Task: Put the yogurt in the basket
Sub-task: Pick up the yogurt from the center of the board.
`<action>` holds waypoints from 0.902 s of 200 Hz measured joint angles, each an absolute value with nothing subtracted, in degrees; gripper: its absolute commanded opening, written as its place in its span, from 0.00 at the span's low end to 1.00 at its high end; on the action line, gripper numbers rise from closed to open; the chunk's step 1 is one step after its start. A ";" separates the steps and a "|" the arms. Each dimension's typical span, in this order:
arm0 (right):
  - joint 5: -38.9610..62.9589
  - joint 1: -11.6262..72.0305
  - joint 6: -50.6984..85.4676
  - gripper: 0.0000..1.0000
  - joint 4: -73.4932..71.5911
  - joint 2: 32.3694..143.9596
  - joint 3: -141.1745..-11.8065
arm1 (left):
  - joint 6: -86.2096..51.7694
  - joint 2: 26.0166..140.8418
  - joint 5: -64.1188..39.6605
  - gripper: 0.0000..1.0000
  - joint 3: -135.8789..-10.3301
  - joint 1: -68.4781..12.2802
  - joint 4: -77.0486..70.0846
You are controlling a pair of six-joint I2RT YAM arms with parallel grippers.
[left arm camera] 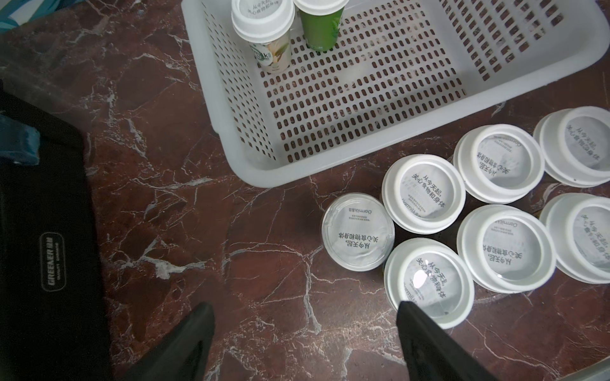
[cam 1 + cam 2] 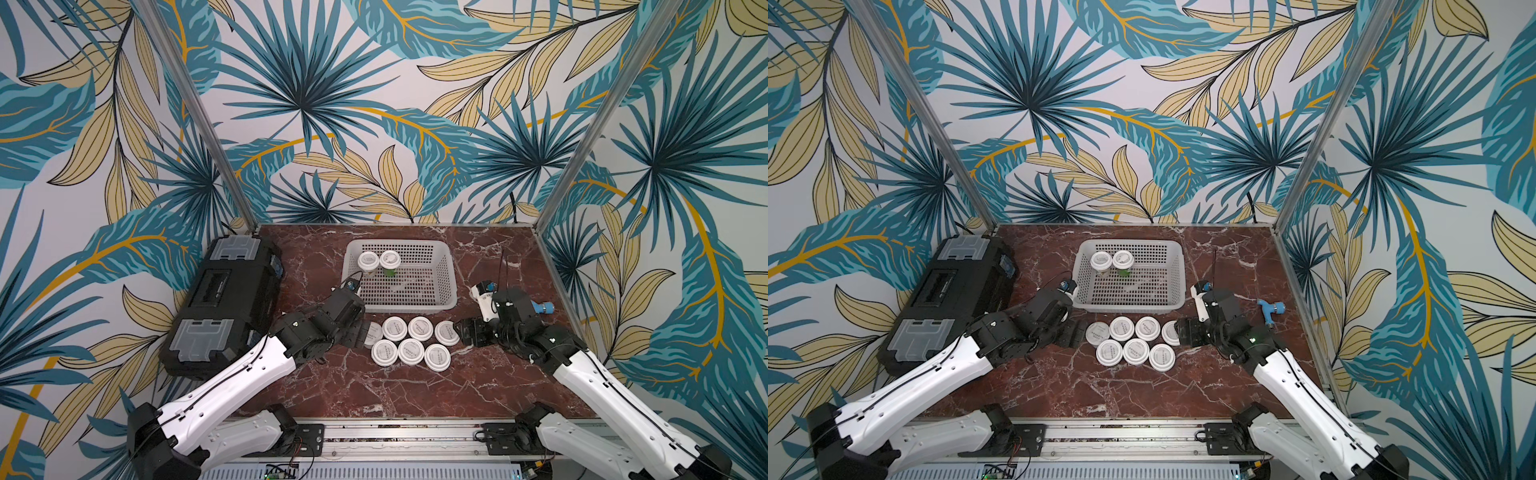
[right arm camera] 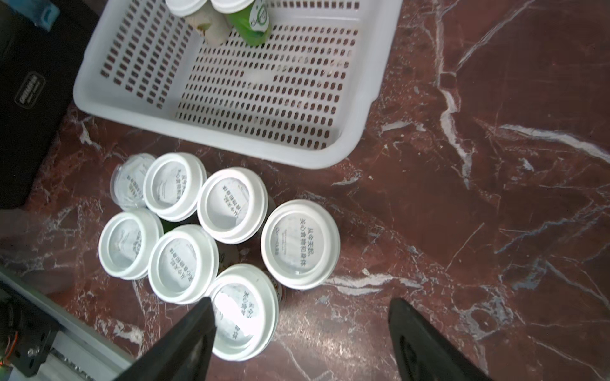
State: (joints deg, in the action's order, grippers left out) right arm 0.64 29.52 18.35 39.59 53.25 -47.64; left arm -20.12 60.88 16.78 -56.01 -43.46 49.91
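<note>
On the marble table (image 2: 395,395), left claw (image 1: 303,308) and right claw (image 3: 302,301) stand apart, empty; better grip an edge cup (image 2: 444,332), lower centre, squarely.

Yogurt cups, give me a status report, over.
Left gripper open, empty. Right gripper open, empty. Two yogurt cups in basket, seven beside it on table. Nothing in the way.

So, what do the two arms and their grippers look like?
Both the left arm and right arm have white shells with black joints and a thin black cable clipped along them. The left gripper and right gripper have plain black, tapering fingers.
</note>
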 measured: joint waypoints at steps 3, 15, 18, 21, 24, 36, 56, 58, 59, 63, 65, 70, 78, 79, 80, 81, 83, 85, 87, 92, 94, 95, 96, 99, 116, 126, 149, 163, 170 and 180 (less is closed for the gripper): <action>0.38 30.24 18.55 0.86 40.12 53.39 -47.92 | -20.21 60.66 16.78 0.90 -55.86 -43.46 49.91; -0.84 32.86 18.90 0.85 42.46 54.24 -49.50 | -20.47 59.94 16.75 0.90 -55.29 -43.46 49.91; -1.13 33.41 18.96 0.85 43.03 54.48 -49.95 | -20.51 59.77 16.73 0.90 -55.16 -43.46 49.93; -1.41 34.02 19.09 0.85 43.72 54.83 -50.54 | -20.62 59.64 16.73 0.90 -55.05 -43.46 49.93; -1.69 34.52 19.11 0.85 44.25 55.09 -51.00 | -20.62 59.48 16.73 0.90 -54.94 -43.46 49.91; -2.61 36.34 19.38 0.85 46.33 56.25 -52.82 | -20.93 58.87 16.73 0.90 -54.43 -43.46 49.93; -3.73 39.09 19.94 0.85 49.17 58.02 -54.52 | -21.15 58.02 16.73 0.90 -53.58 -43.46 49.93; -3.92 39.35 19.97 0.85 49.41 58.17 -54.61 | -21.17 57.98 16.73 0.90 -53.52 -43.46 49.93; -3.90 39.46 19.97 0.85 49.52 58.24 -54.65 | -21.17 57.95 16.71 0.90 -53.47 -43.46 49.93; -4.14 40.10 20.16 0.84 50.04 58.65 -54.76 | -21.23 57.84 16.73 0.90 -53.34 -43.46 49.93; -4.27 40.36 20.21 0.84 50.19 58.85 -54.78 | -21.26 57.84 16.73 0.90 -53.25 -43.46 49.93; -4.47 41.12 20.45 0.84 50.63 59.35 -54.83 | -21.28 57.76 16.73 0.90 -53.10 -43.46 49.93; -4.78 42.28 20.75 0.84 51.44 60.34 -54.83 | -21.32 57.74 16.71 0.90 -52.90 -43.46 49.93; -4.80 42.37 20.82 0.84 51.48 60.42 -54.83 | -21.32 57.74 16.71 0.90 -52.86 -43.46 49.93; -4.84 42.57 20.86 0.84 51.59 60.62 -54.83 | -21.32 57.74 16.71 0.90 -52.84 -43.46 49.93; -4.86 42.65 20.84 0.84 51.64 60.71 -54.83 | -21.32 57.74 16.71 0.90 -52.84 -43.46 49.93; -4.95 42.94 20.97 0.84 51.83 60.97 -54.83 | -21.34 57.71 16.71 0.90 -52.77 -43.46 49.93; -5.02 43.18 21.06 0.84 52.01 61.23 -54.83 | -21.34 57.71 16.71 0.90 -52.75 -43.46 49.93; -5.08 43.44 21.12 0.84 52.12 61.56 -54.83 | -21.37 57.71 16.71 0.90 -52.73 -43.46 49.93; -5.34 43.99 21.30 0.84 52.42 62.19 -54.83 | -21.39 57.71 16.71 0.90 -52.64 -43.46 49.91; -5.39 44.23 21.39 0.84 52.51 62.50 -54.83 | -21.41 57.71 16.69 0.90 -52.58 -43.46 49.93; -5.41 44.29 21.41 0.84 52.58 62.59 -54.83 | -21.43 57.71 16.69 0.90 -52.53 -43.46 49.91; -5.48 44.42 21.45 0.84 52.62 62.76 -54.83 | -21.43 57.71 16.69 0.90 -52.53 -43.46 49.91; -5.61 44.69 21.50 0.84 52.71 63.16 -54.83 | -21.43 57.69 16.69 0.90 -52.47 -43.46 49.91; -6.52 46.74 21.89 0.86 53.04 65.65 -54.98 | -21.50 57.60 16.49 0.90 -52.18 -43.46 49.89; -6.92 47.79 21.98 0.88 53.04 67.02 -55.09 | -21.50 57.52 16.43 0.90 -51.99 -43.46 49.89; -7.33 48.69 22.13 0.91 53.01 69.12 -55.20 | -21.52 56.99 16.34 0.90 -51.46 -43.46 49.89; -7.33 48.90 22.15 0.90 52.84 70.04 -55.18 | -21.52 56.73 16.27 0.90 -51.16 -43.46 49.89; -7.33 49.04 22.15 0.89 52.66 70.50 -55.18 | -21.54 56.66 16.27 0.90 -51.07 -43.46 49.87; -7.31 49.21 22.15 0.87 52.36 71.22 -55.18 | -21.54 56.64 16.27 0.90 -50.98 -43.46 49.87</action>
